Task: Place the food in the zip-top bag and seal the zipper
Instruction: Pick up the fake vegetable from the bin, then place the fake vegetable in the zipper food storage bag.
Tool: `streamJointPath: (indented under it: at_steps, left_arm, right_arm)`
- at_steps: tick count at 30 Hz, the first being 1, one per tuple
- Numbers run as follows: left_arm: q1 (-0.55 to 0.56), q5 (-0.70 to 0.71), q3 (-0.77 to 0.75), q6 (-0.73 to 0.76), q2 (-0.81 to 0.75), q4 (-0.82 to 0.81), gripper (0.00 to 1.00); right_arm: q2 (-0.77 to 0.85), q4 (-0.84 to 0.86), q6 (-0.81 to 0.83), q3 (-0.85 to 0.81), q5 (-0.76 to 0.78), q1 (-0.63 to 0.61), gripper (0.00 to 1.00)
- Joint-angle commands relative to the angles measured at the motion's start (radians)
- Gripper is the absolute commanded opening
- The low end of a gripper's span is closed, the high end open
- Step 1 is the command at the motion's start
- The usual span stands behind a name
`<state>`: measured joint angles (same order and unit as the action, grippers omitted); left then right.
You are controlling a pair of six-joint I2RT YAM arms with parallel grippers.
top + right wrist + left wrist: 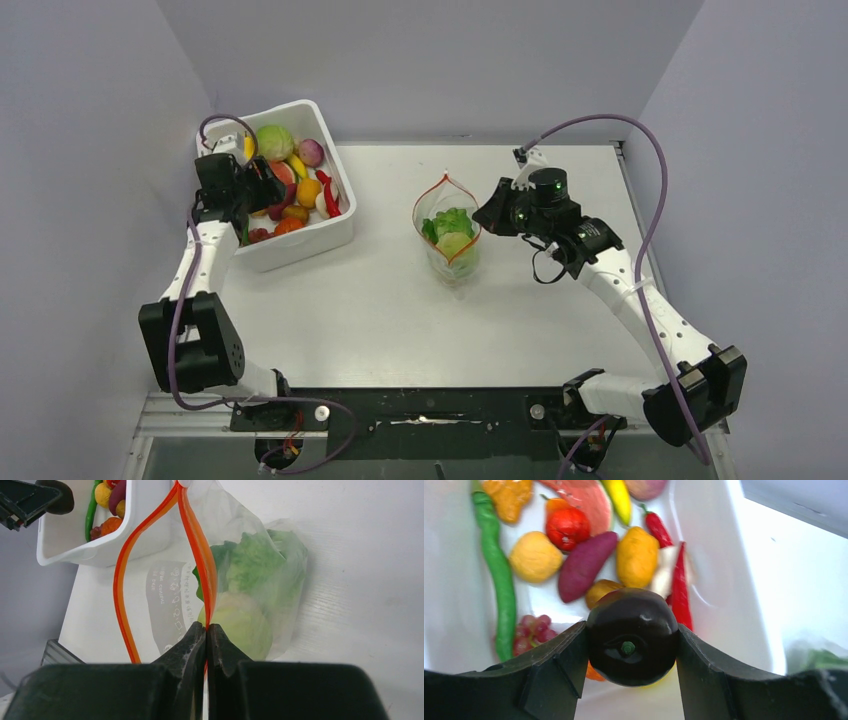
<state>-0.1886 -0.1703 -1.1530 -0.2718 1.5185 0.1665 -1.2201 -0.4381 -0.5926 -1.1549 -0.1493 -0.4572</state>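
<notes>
White table (pixel 380 310): white tub (pixel 310 245) far left, zip-top bag (pixel 165 600) centre, mouth open, its long axis running far-to-near. Wrist views alone show the grips: left gripper (pixel 631 630) clamps dark purple piece (pixel 634 615) above tub; right gripper (pixel 206 630) pinches zipper (pixel 197 545).

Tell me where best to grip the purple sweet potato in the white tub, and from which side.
Probably across the middle of the purple sweet potato, coming down from above the white tub. It lies flat and long, so close across its short width; a yellow fruit and orange piece crowd its sides.
</notes>
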Motion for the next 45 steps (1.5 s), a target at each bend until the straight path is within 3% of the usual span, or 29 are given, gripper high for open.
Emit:
streamJointPath:
  at_steps: [1,16,22,34,45]
  left_arm:
    - [0.058,-0.131,0.049,-0.023,-0.136,-0.073,0.47]
    - [0.266,-0.283,0.088,-0.024,-0.354,-0.07,0.47]
    - [0.416,-0.274,0.096,-0.03,-0.4,-0.122,0.48]
    - [0.689,-0.145,0.04,0.045,-0.347,-0.149,0.48]
    - [0.753,-0.095,0.028,0.152,-0.245,-0.086,0.52]
  right_arm:
    - [0.006,0.073,-0.032,-0.003,-0.036,-0.016,0.0]
    - [-0.041,0.1,-0.076,-0.031,-0.069,-0.035,0.0]
    - [-0.042,0.121,-0.1,-0.035,-0.101,-0.035,0.0]
    - [-0.035,0.161,-0.173,-0.044,-0.196,-0.044,0.0]
    - [-0.03,0.144,-0.17,-0.019,-0.203,-0.043,0.0]
